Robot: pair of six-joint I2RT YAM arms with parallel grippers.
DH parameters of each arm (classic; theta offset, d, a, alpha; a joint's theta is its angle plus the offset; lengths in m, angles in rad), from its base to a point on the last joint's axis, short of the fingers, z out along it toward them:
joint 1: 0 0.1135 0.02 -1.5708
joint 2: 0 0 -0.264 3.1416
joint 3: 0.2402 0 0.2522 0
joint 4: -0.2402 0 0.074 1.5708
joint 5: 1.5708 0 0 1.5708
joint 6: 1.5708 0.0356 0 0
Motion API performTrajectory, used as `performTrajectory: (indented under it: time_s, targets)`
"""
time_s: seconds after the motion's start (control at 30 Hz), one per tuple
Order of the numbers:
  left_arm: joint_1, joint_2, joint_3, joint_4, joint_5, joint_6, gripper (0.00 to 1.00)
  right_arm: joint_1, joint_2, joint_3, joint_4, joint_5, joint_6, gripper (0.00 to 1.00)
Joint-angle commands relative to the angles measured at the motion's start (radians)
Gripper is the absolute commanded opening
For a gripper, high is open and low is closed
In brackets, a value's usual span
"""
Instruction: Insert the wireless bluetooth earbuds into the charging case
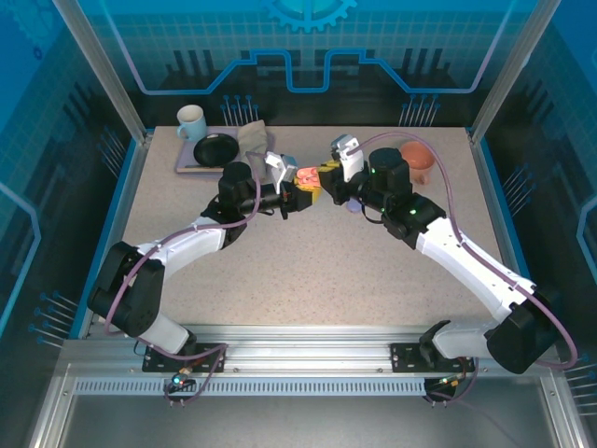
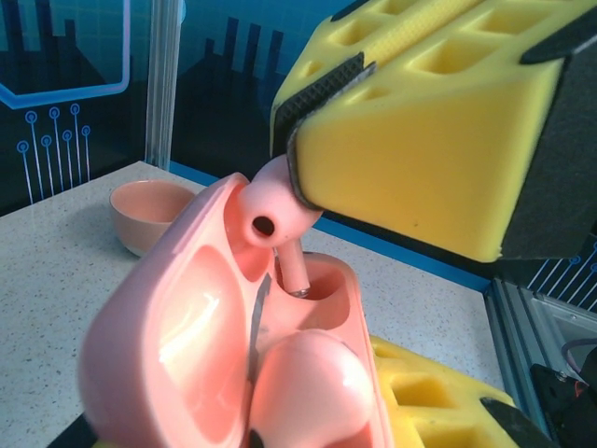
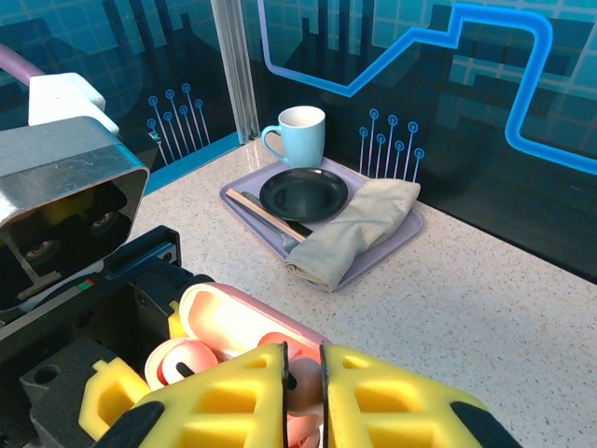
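Note:
The pink charging case [image 2: 187, 355] stands open, lid swung left, and my left gripper [image 2: 280, 437] is shut on its body. One salmon-pink earbud [image 2: 308, 383] sits in the nearer socket. My right gripper [image 3: 304, 373] is shut on a second salmon-pink earbud [image 2: 269, 217], whose stem [image 2: 297, 275] reaches into the far socket. In the right wrist view that earbud [image 3: 303, 385] is pinched between the yellow fingers [image 3: 392, 401], over its socket in the case. From above, both grippers meet over the case [image 1: 306, 175] at mid-table.
A lilac tray [image 1: 191, 166] at the back left carries a pale blue mug [image 1: 191, 121], a black plate [image 1: 215, 148] and a folded cloth [image 1: 253, 140]. An orange-pink bowl [image 1: 419, 159] stands back right. A small lilac object [image 1: 353, 206] lies under my right arm.

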Motion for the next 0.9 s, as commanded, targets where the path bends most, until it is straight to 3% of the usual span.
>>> performTrajectory:
  time_s: [0.0,0.43,0.57,0.73,0.87]
  targets:
    - [-0.005,-0.001,0.035,0.019,-0.007,0.018,0.00,-0.015,-0.015,-0.010,0.022,-0.005,-0.011,0.15]
    - [-0.005,0.004,0.038,0.025,-0.031,0.021,0.00,-0.013,-0.023,-0.023,0.007,-0.074,0.009,0.15]
    - [-0.004,0.005,0.035,0.029,-0.028,0.025,0.00,-0.024,-0.037,-0.019,0.010,-0.046,0.041,0.44]
    - [-0.005,0.009,0.016,0.045,-0.018,0.039,0.00,-0.080,-0.055,0.052,-0.034,-0.026,0.165,0.48]
    - [-0.005,0.009,0.009,0.037,-0.009,0.049,0.00,-0.121,0.026,0.227,-0.230,-0.022,0.232,0.48]
